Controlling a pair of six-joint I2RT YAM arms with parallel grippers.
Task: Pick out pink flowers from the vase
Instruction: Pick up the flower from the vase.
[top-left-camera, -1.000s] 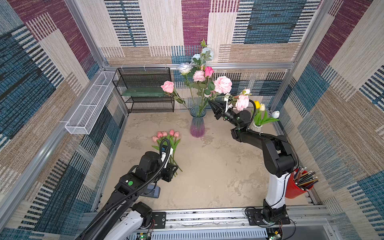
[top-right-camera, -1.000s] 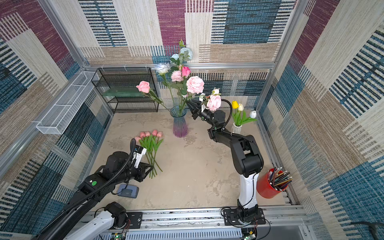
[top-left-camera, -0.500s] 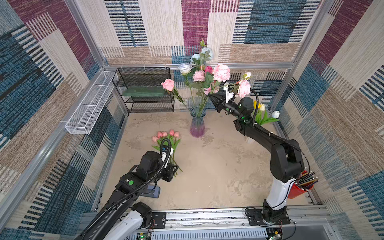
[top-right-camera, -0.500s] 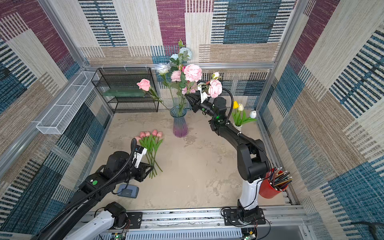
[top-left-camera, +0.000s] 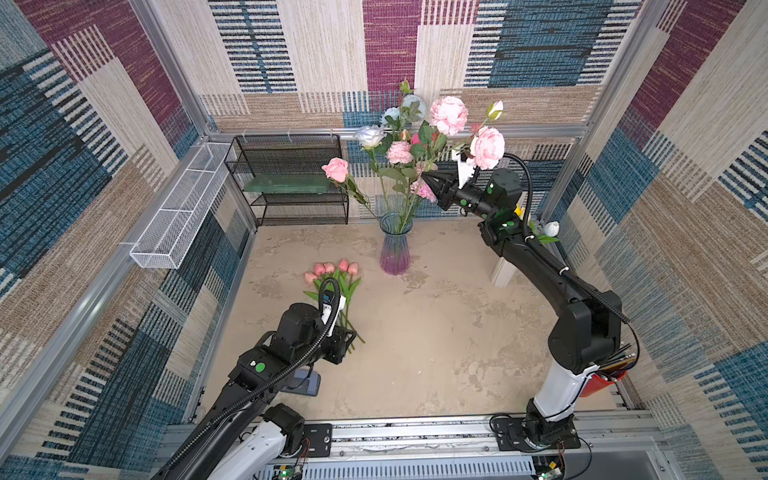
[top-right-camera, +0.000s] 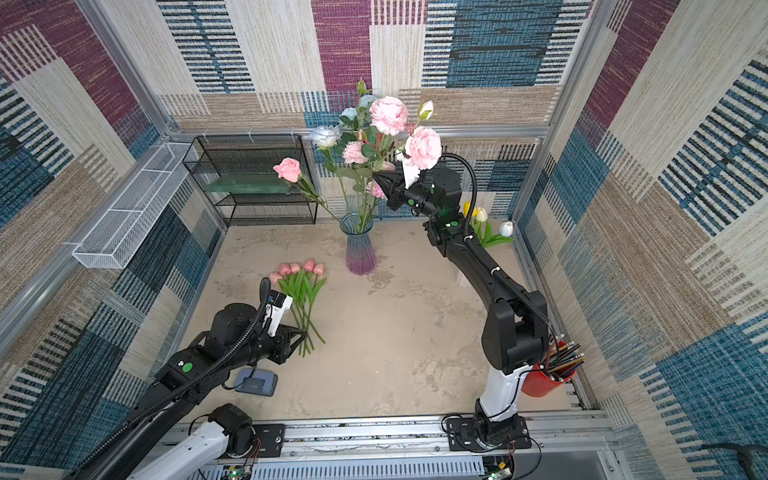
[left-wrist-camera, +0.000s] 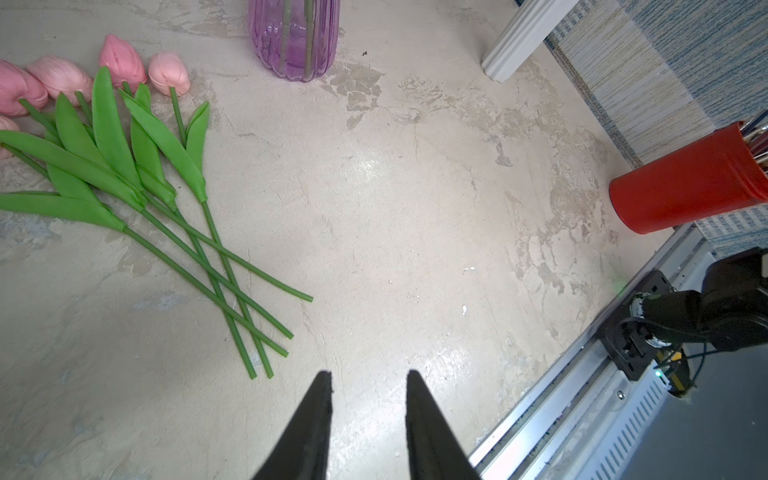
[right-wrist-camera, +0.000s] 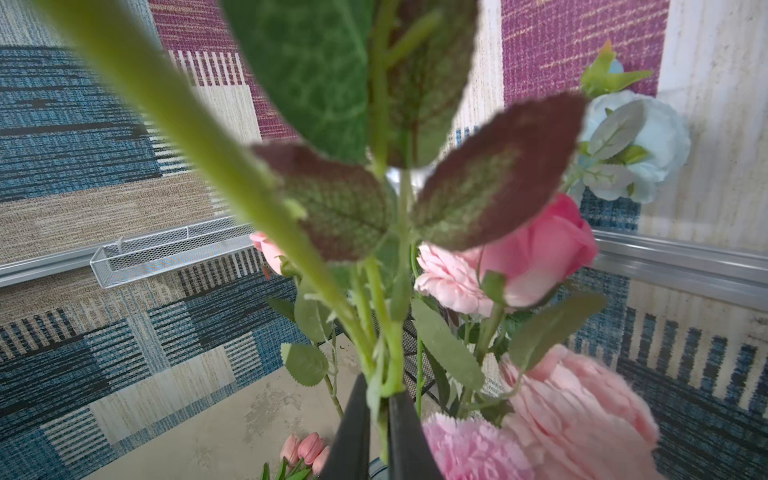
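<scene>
Tulips, pink and artificial, lie on the beige tabletop at 7 o'clock from the ribbed purple glass vase, heads toward 12, stems toward 5. That vase holds upright pink, white and pale-blue roses. The right pincer is clenched on the ruffled pink peony spray by its green stem; the left pincer is released, empty.

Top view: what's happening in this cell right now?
The right gripper is shut on a green stem above the vase; which bloom it carries I cannot tell. A bunch of pink tulips already lies on the table. The left gripper hovers open beside their stem ends, holding nothing. A pink rose stands in the vase.
</scene>
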